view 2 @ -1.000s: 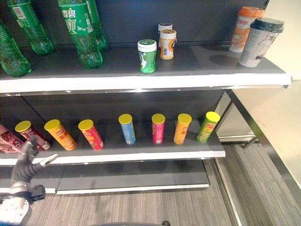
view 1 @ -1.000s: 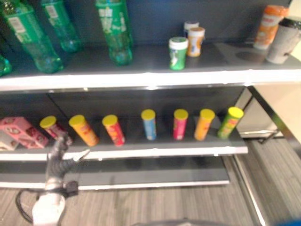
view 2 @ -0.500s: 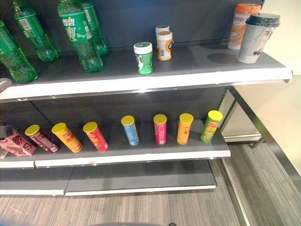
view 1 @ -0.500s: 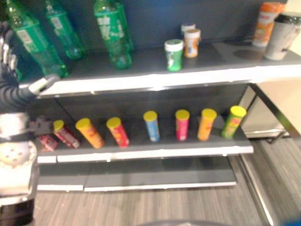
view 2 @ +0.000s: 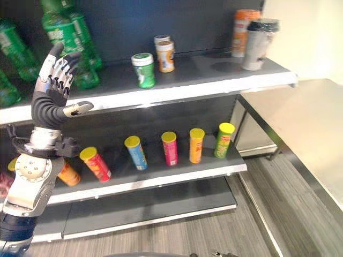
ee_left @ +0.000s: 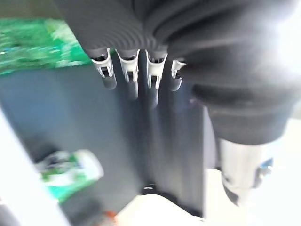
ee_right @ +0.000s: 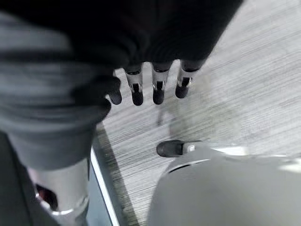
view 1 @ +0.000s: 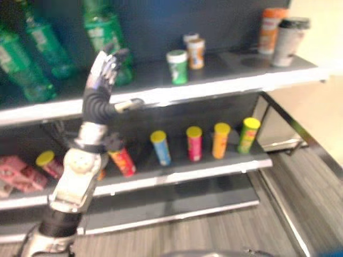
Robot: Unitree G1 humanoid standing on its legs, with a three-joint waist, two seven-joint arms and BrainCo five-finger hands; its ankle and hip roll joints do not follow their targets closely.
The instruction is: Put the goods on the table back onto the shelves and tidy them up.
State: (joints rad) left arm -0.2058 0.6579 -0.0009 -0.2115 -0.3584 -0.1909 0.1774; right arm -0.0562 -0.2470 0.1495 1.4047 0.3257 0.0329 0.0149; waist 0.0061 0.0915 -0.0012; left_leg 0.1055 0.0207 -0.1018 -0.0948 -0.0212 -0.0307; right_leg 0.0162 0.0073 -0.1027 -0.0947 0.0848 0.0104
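Right eye view has the left hand [view 2: 53, 88] raised with fingers straight and spread, thumb out, holding nothing, in front of the green plastic bottles [view 2: 67, 37] on the grey upper shelf [view 2: 214, 69], probably about to straighten them. Further right, yellow-capped snack tubes [view 2: 169, 148] stand in a row along the lower shelf [view 2: 177, 171], while the pale table [view 2: 300, 118] looks bare of goods. Beside the body, the right hand [ee_right: 146, 82] hangs over the floor, fingers relaxed and empty.

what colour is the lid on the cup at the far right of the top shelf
Black, on the grey-white cup; clearest in the right eye view.
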